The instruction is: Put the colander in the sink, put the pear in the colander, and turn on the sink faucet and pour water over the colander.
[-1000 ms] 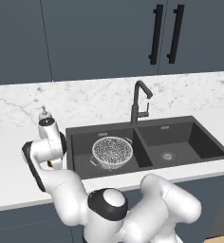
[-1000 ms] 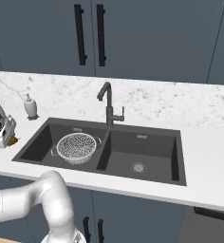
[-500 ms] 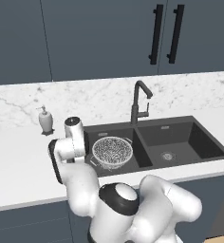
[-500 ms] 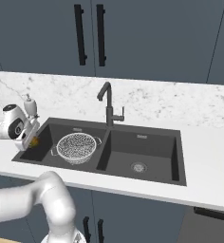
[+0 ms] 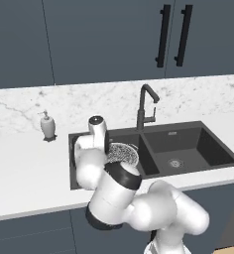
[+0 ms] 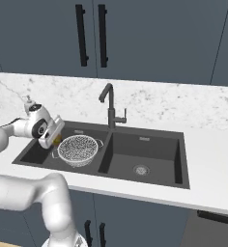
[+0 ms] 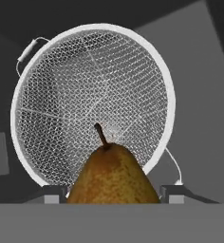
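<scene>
We see the colander point(image 6: 77, 149) sitting in the left basin of the dark double sink point(image 6: 149, 179), its mesh bowl upright with a small handle on either side. In the hand view the colander point(image 7: 92, 102) lies ahead of the gripper, its white rim tilted in the picture and a wire handle showing at the upper left and at the lower right. The gripper point(image 7: 113, 193) is pinching the pear point(image 7: 113, 174): the brown-orange fruit sits between the two dark fingertips with its stem pointing toward the mesh, and each fingertip presses against a side of it. From the right base view the gripper point(image 6: 53, 137) hangs over the left end of the sink, just beside the colander's left rim and above it, and a small yellowish patch of the pear point(image 6: 54, 141) peeks out under the hand. In the left base view the arm bends across the front of the sink point(image 5: 213, 158) and hides much of the left basin; the colander point(image 5: 123, 153) shows as a patch of mesh just right of the wrist. The sink faucet point(image 6: 111, 107) stands behind the divider between the two basins, its hooked spout pointing straight forward over the divider. A white soap dispenser point(image 5: 48, 126) stands on the marble counter point(image 5: 25, 168), left of the sink.
</scene>
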You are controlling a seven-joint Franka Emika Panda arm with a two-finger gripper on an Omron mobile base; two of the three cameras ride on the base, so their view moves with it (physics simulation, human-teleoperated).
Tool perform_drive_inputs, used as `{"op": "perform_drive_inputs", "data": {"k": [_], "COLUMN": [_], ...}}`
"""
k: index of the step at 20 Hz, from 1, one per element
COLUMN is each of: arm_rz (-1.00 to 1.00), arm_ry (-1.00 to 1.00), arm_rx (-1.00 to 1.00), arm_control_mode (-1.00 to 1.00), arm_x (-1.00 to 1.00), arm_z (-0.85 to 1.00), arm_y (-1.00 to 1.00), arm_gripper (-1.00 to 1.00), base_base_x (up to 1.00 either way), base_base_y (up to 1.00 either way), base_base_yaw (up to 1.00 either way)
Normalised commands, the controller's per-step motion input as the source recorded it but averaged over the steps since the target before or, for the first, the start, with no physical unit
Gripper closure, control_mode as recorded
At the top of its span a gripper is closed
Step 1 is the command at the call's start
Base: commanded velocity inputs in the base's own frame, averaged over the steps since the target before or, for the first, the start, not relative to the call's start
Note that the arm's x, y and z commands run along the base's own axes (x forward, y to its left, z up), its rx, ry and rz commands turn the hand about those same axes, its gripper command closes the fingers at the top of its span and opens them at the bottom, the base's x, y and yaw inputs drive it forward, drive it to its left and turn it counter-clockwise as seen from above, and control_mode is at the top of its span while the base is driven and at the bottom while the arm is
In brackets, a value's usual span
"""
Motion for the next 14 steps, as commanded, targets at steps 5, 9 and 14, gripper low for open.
{"op": "perform_drive_inputs", "data": {"k": [5, 9, 14], "arm_rz": [-0.17, -0.13, -0.11], "arm_ry": [0.02, 0.04, 0.01], "arm_rx": [0.00, 0.00, 0.00], "arm_control_mode": [-1.00, -1.00, -1.00], "arm_x": [0.60, 0.47, 0.26], "arm_z": [-0.03, -0.25, -0.52], "arm_y": [-0.50, -0.26, -0.22], "arm_gripper": [1.00, 1.00, 1.00], "base_base_x": [0.00, 0.00, 0.00], "base_base_y": [0.00, 0.00, 0.00], "base_base_yaw": [0.00, 0.00, 0.00]}}
